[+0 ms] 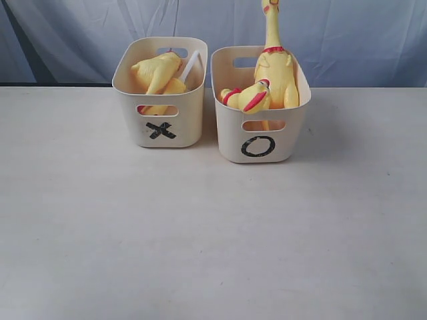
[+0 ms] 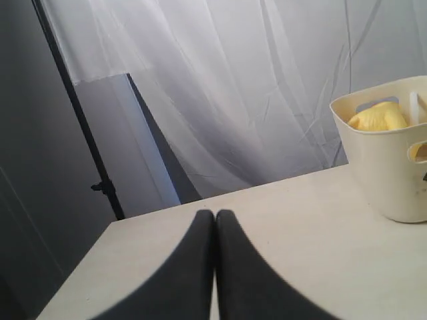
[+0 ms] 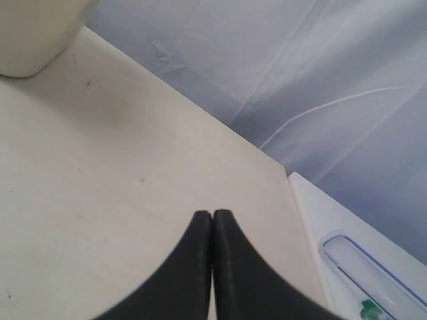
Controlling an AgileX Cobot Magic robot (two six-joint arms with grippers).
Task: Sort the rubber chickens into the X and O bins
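Sorting looks finished: yellow rubber chicken pieces [image 1: 158, 72] lie in the cream plastic X bin [image 1: 187, 127], just beside the matching O bin [image 1: 230, 137] holding long-necked yellow chickens [image 1: 277, 73]. Both the left gripper [image 2: 215, 217] and right gripper [image 3: 212, 217] are closed, empty; nothing seems left to pick

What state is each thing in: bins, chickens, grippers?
X bin: upright, holding chicken pieces.
O bin: upright, loaded.
Tall chicken: standing in O bin, neck above rim.
Second chicken: lying low in O bin.
Left gripper: jaws shut, empty.
Right gripper: jaws shut, empty.
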